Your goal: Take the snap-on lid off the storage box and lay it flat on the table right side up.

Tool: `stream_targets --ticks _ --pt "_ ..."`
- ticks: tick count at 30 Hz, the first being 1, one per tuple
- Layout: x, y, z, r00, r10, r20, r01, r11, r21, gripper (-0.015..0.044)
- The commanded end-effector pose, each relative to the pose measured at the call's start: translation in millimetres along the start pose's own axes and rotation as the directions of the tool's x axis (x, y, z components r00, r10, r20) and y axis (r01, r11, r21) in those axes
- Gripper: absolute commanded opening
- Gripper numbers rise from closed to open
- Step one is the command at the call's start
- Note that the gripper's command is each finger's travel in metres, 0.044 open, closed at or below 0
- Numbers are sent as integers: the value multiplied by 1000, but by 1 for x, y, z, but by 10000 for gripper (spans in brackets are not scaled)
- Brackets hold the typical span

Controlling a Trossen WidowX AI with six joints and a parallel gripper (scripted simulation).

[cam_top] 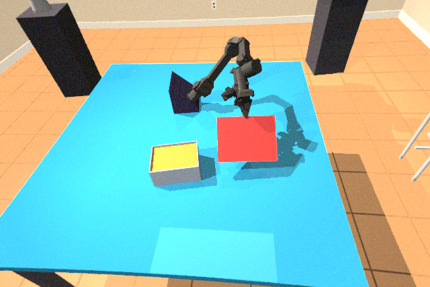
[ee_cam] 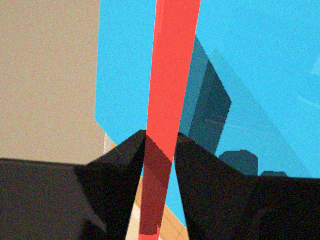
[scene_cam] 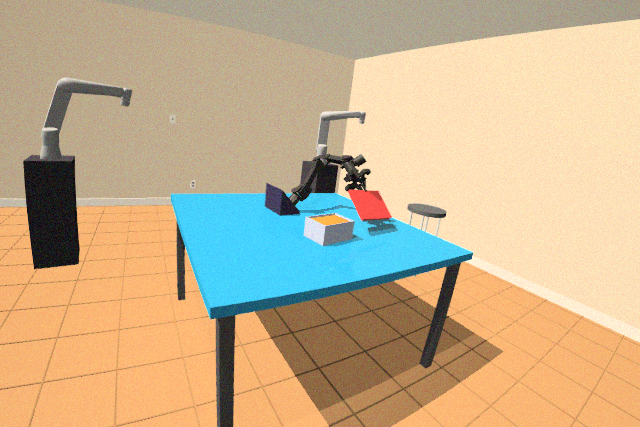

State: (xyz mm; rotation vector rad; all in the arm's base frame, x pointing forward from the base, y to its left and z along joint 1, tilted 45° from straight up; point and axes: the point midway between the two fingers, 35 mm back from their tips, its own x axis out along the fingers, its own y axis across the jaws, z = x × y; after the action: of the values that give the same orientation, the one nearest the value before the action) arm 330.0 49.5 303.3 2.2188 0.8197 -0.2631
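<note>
The red lid (cam_top: pixel 246 141) (scene_cam: pixel 370 205) (ee_cam: pixel 170 75) is off the box and hangs tilted above the table, its far edge higher than its near edge. Its shadow falls on the blue table (cam_top: pixel 104 207) (scene_cam: pixel 268 267) apart from it. My gripper (cam_top: pixel 246 116) (ee_cam: pixel 162 135) is shut on the lid's far edge, with a black finger on each side of it in the wrist view. The storage box (cam_top: pixel 177 176) (scene_cam: pixel 338 234) stands upright and open left of the lid, light grey with a yellow inside. In the exterior view the fingertips are partly hidden behind the lid.
A dark angled block (cam_top: pixel 182 97) (scene_cam: pixel 278 200) stands on the table beside my arm's base, behind the box. The table's right edge lies to the right of the lid. Two grey arms on dark pedestals (cam_top: pixel 338 27) (scene_cam: pixel 50 210) and a stool (scene_cam: pixel 426 210) stand off the table.
</note>
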Motion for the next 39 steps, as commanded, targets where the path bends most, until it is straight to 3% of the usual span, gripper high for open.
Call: stream_targets --ticks 1,39 --pt "1 0 0 1000 13 4 -13 1000 2 0" --pt "20 -23 0 1000 15 3 -15 1000 2 0"
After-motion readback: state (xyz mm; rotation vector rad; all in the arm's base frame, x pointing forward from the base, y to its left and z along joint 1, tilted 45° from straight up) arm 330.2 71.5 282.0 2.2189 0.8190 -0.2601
